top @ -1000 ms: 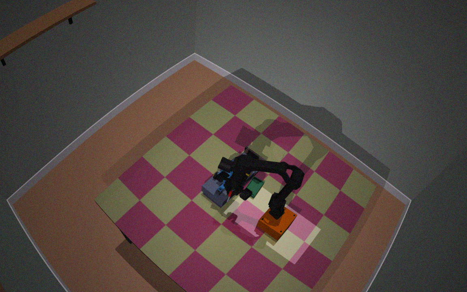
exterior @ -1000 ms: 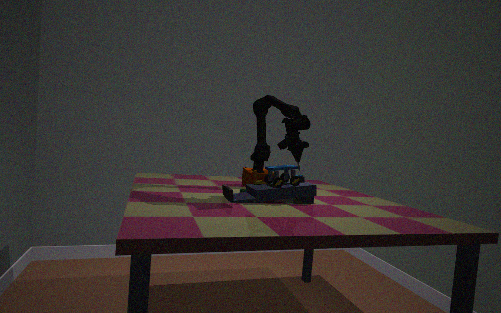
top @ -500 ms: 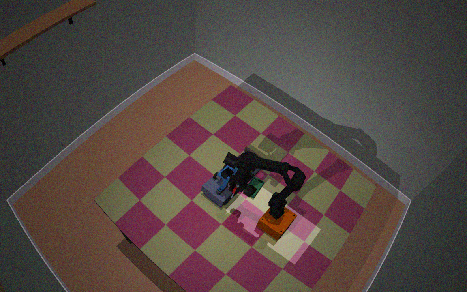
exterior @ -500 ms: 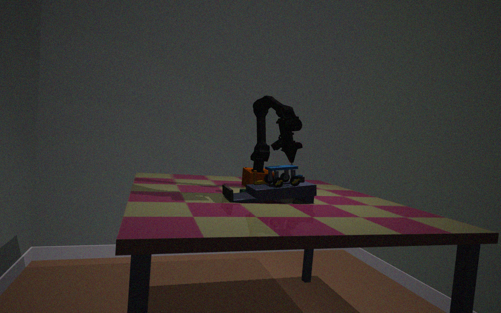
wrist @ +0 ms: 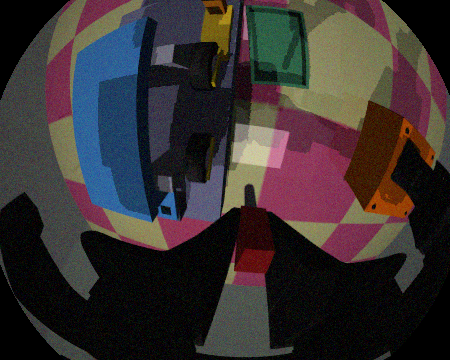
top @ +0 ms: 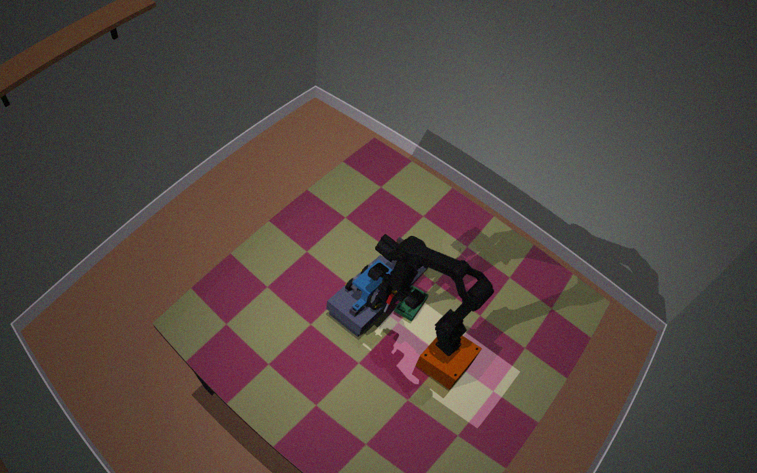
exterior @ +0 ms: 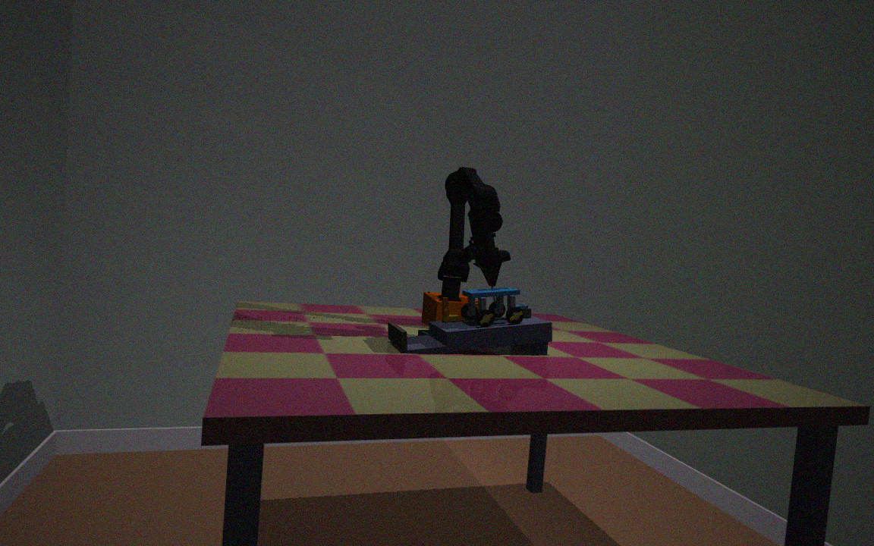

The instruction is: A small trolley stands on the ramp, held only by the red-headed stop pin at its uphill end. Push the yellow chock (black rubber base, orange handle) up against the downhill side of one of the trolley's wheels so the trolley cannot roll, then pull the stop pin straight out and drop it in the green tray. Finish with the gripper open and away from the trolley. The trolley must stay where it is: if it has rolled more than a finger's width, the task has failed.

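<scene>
My gripper [top: 391, 295] [exterior: 492, 284] [wrist: 251, 216] is shut on the stop pin [top: 389, 299] [wrist: 255, 242]. Its red head is between the fingers and its grey shank points down, clear of the ramp. The blue trolley [top: 363, 282] [exterior: 491, 292] [wrist: 120, 115] stands on the grey-blue ramp [top: 343, 317] [exterior: 495, 337] [wrist: 205, 200], left of the pin in the wrist view. The yellow chock [exterior: 452, 318] [wrist: 217, 30] sits at the downhill side of a near wheel, seemingly against it; exact contact is unclear. The green tray [top: 400, 315] [wrist: 306, 55] lies beside the ramp and looks empty.
The blue pin socket [top: 357, 307] [wrist: 166, 209] at the trolley's uphill end shows an empty square hole. The orange arm base [top: 443, 364] [exterior: 432, 307] [wrist: 377, 160] stands beyond the tray from the ramp. A low end wall [exterior: 397, 337] closes the ramp's downhill end.
</scene>
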Motion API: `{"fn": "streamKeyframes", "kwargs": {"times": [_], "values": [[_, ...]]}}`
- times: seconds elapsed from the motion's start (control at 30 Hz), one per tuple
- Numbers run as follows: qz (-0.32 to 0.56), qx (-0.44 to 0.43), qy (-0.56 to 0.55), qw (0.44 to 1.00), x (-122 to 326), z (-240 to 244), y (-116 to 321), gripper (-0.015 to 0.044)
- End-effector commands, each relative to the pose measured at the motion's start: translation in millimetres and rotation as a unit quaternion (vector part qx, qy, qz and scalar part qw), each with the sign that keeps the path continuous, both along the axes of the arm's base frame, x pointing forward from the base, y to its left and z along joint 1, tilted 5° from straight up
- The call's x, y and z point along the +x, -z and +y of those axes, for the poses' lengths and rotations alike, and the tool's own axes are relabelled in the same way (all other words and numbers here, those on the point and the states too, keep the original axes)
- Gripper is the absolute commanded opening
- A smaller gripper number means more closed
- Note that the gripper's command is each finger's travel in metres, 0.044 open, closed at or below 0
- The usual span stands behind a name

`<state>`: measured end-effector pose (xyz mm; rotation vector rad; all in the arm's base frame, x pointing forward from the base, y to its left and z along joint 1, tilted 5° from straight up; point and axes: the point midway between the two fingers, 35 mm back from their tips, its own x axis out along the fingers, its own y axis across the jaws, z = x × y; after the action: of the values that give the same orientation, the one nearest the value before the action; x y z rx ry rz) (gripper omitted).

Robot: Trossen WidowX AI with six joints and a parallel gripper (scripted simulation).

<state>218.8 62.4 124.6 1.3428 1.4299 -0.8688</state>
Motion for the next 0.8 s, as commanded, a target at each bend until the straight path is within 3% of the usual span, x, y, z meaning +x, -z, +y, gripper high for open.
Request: {"fn": "streamKeyframes", "kwargs": {"times": [0.0, 0.77], "values": [[0.002, 0.002, -0.001, 1.000, 1.5, -13.3, 2.7, 0.0000], [0.002, -0.002, -0.001, 1.000, 12.8, -95.9, 19.0, 0.0000]]}}
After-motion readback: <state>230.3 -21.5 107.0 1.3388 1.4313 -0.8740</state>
